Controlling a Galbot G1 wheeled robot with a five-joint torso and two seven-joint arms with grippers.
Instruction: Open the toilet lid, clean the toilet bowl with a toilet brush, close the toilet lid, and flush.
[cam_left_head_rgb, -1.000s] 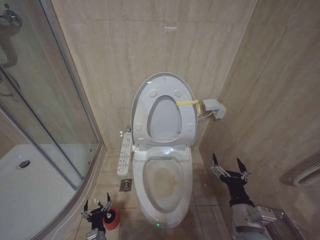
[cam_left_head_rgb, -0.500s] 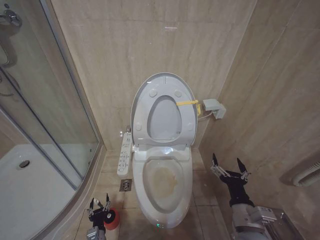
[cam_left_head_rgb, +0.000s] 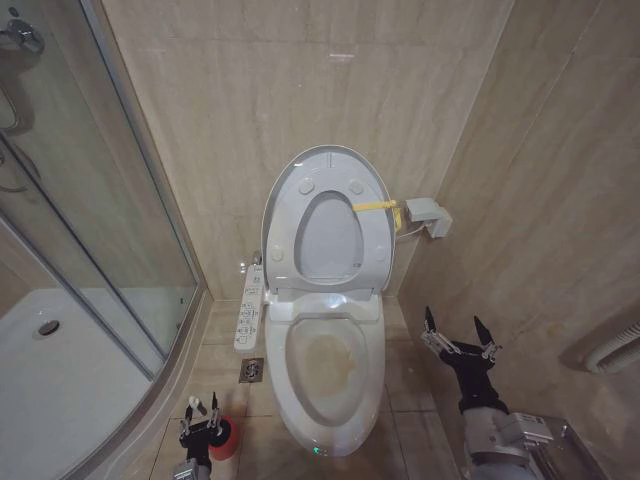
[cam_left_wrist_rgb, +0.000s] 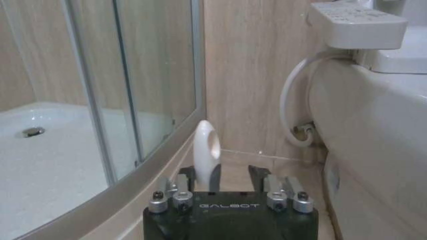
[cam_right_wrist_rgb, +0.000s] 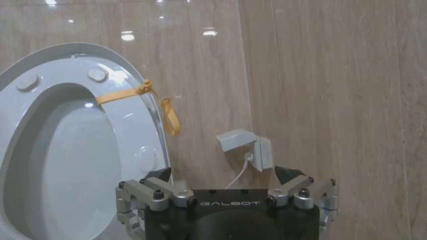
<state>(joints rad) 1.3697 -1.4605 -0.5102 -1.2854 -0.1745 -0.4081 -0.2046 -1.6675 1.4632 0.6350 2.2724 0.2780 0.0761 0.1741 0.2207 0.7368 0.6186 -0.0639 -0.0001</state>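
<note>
Two grippers are seen from the head view. The toilet lid (cam_left_head_rgb: 325, 215) is stood up against the wall, and the stained toilet bowl (cam_left_head_rgb: 330, 365) is open below it. The left gripper (cam_left_head_rgb: 202, 418) is closing on the toilet brush (cam_left_head_rgb: 198, 405) by the red holder cup (cam_left_head_rgb: 224, 438) on the floor. The right gripper (cam_left_head_rgb: 457, 332) is held wide open beside the bowl.

From the left wrist, the brush's white looped handle (cam_left_wrist_rgb: 206, 152) is between the open fingers, next to the shower glass (cam_left_wrist_rgb: 100, 85).

From the right wrist, the raised lid (cam_right_wrist_rgb: 73, 145) and a yellow strap (cam_right_wrist_rgb: 133, 92) are seen.
</note>
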